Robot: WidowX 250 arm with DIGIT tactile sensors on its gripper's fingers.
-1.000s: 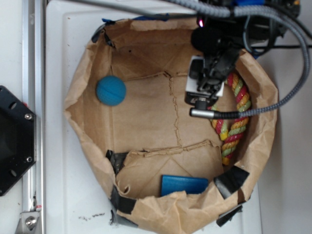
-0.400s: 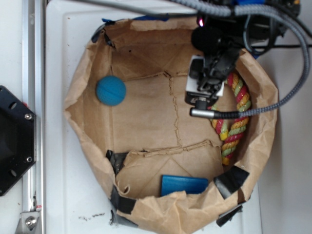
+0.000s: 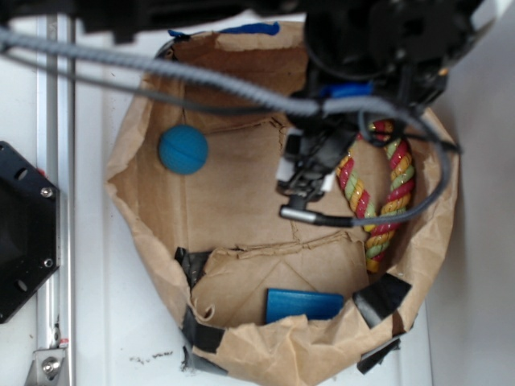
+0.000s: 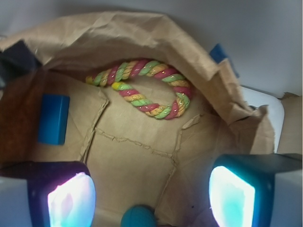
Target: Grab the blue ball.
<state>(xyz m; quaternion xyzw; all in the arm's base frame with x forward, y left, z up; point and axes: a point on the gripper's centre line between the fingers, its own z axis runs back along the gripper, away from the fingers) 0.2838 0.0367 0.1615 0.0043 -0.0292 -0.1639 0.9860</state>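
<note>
gripper [image 4: 151, 194] spread wide, blue ball [image 3: 183, 149] apart

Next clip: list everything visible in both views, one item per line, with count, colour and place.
Teal-blue rubber ball: one, left side of the bag floor, untouched.
Flat blue rectangular block: one, bag's near edge.
Twisted rope loop: one, red, yellow and green, right side.
Brown paper bag: one, walls folded open, black tape patches.
White tray: one, under the bag.
Black mount: one, far left.
Gripper: one, black, jaws open, above bag centre, apart from the ball.
</note>
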